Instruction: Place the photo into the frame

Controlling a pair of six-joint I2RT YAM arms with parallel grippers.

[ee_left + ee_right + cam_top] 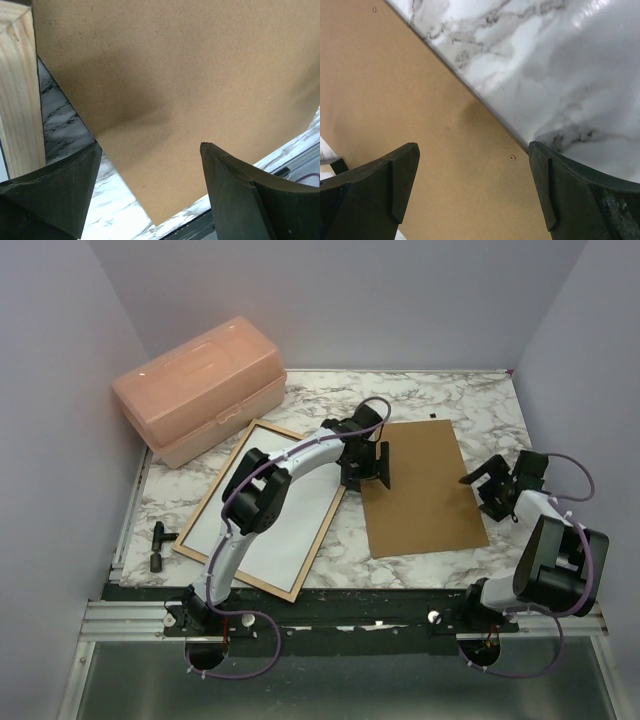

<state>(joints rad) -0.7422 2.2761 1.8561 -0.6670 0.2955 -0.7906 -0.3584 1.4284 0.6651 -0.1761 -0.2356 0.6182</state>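
Frame (17, 90) lies back-up on the left side of the bench (450, 400), tan wood showing. A white sheet fills its opening. Going by the plain white, that's the photo (300, 525) face down, so the photo looks already seated in the frame. Brown backing board (425, 495) lies flat just right of the frame and outside it, presumably parked there to keep the opening free for the print. Left gripper (150, 146) hovers over the board's left edge, the side nearest the frame, fingers spread with nothing between them. That spot fits a grab at the edge to bring the board over the photo. Right gripper (472, 146) hangs over the board's right edge, also spread wide and empty, likely to steady or lift the far side. Can't tell if either touches the board. Pink lidded box (200, 390) sits back left, not involved.
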